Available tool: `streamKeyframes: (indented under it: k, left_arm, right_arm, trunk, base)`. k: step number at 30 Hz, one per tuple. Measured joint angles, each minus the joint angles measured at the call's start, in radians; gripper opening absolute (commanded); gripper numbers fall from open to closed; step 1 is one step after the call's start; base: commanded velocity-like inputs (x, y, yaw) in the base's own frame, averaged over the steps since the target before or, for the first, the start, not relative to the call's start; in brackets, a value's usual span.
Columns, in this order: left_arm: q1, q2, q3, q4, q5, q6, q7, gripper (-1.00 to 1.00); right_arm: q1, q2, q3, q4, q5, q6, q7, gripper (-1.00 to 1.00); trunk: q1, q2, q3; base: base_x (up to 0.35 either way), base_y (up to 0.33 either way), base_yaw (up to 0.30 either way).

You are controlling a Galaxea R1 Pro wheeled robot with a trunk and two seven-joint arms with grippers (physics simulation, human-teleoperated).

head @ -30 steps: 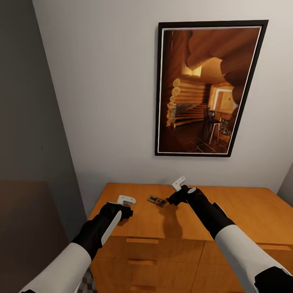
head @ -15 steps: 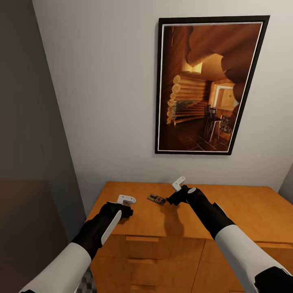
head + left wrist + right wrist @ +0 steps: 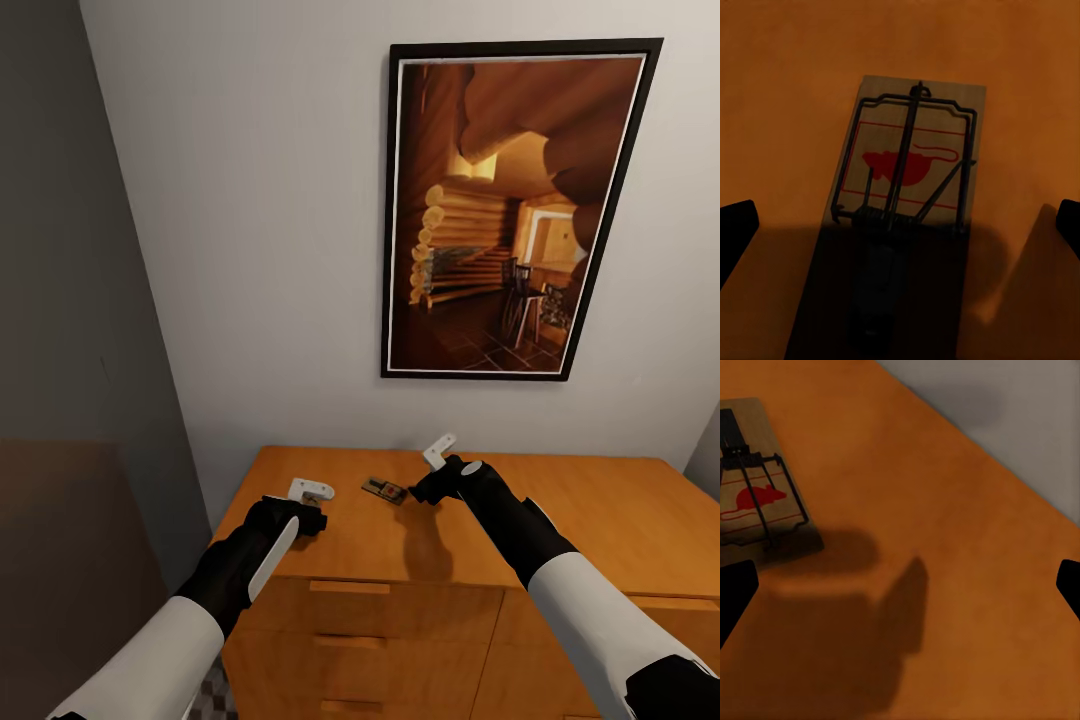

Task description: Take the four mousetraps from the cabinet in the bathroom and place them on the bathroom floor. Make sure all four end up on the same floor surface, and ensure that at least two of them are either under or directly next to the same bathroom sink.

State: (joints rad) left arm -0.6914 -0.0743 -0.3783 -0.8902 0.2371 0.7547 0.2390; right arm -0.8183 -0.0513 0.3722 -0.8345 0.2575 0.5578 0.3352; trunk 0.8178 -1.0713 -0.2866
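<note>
Nearest in the head view: cabinet (image 3: 420,610) drawer fronts with bar handles, both forearms reaching forward over its flat top. A sliver of bathroom floor (image 3: 215,695) tile shows at the cabinet's lower left corner.

Left tool (image 3: 305,505) hovers over the near-left part of the cabinet top, arm stretched forward, wrist angled down. Left wrist view: fingertips (image 3: 736,229) wide apart at both edges, nothing between them, so spread. A mousetrap (image 3: 907,191) lies flat on the top straight ahead between the finger lines, long axis running away from the tool, wire bar and red mouse print up, near half in the tool's shadow. Cannot tell whether it is the same trap as the one in the head view.

Right tool (image 3: 435,475) sits a bit farther in, forearm coming from the right, wrist turned inward, one white bracket sticking up. Right wrist view: dark fingertips (image 3: 735,592) at opposite edges, spread, empty. A trap (image 3: 754,480) lies off to one side of its line, not between the fingers.

Head view: one mousetrap (image 3: 385,491) flat on the top between the two tools, just beside the right one.

Judgement: the left tool is better lined up; it needs a straight descent and a close across the trap's short sides.

Beyond: white wall and a framed picture (image 3: 510,215) of a log interior.
</note>
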Motion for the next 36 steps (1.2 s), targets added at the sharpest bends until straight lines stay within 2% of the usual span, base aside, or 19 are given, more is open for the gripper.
streamKeyframes:
  k: [2, 6, 19, 28, 29, 34, 36]
  left_arm:
    - [0.000, 0.000, 0.000, 0.000, 0.000, 0.000, 0.000, 1.00]
    - [0.000, 0.000, 0.000, -0.013, -0.004, 0.001, 0.001, 1.00]
    - [0.000, -0.003, -0.001, -0.015, -0.012, 0.006, 0.004, 1.00]
    - [0.000, 0.000, -0.001, -0.015, 0.002, 0.004, 0.007, 1.00]
    - [0.000, 0.001, -0.001, -0.015, 0.003, 0.004, 0.006, -1.00]
    - [0.000, 0.005, 0.000, -0.015, 0.011, 0.003, 0.002, -1.00]
    - [0.000, 0.005, 0.000, -0.017, -0.009, 0.007, 0.003, -1.00]
  right_arm:
    - [0.000, 0.000, 0.000, 0.000, 0.000, 0.000, 0.000, 1.00]
    - [0.000, 0.000, 0.000, 0.000, 0.000, 0.000, 0.000, 1.00]
    - [0.000, 0.000, 0.000, 0.000, 0.000, 0.000, 0.000, 1.00]
    - [0.000, 0.000, 0.000, 0.000, 0.000, 0.000, 0.000, 1.00]
    - [0.000, 0.000, 0.000, 0.000, 0.000, 0.000, 0.000, 1.00]
    - [0.000, 0.000, 0.000, 0.000, 0.000, 0.000, 0.000, 1.00]
    - [0.000, 0.000, 0.000, 0.000, 0.000, 0.000, 0.000, 1.00]
  trunk:
    - [0.000, 0.000, 0.000]
    - [0.015, -0.028, -0.012]
    - [0.015, -0.028, -0.013]
    - [0.015, -0.028, -0.013]
    - [0.015, -0.028, -0.013]
    - [0.015, -0.028, -0.013]
    - [0.015, -0.028, -0.013]
  base:
    - [0.000, 0.000, 0.000]
    - [0.000, 0.000, 0.000]
    - [0.000, 0.000, 0.000]
    - [0.000, 0.000, 0.000]
    - [0.000, 0.000, 0.000]
    - [0.000, 0.000, 0.000]
    - [0.000, 0.000, 0.000]
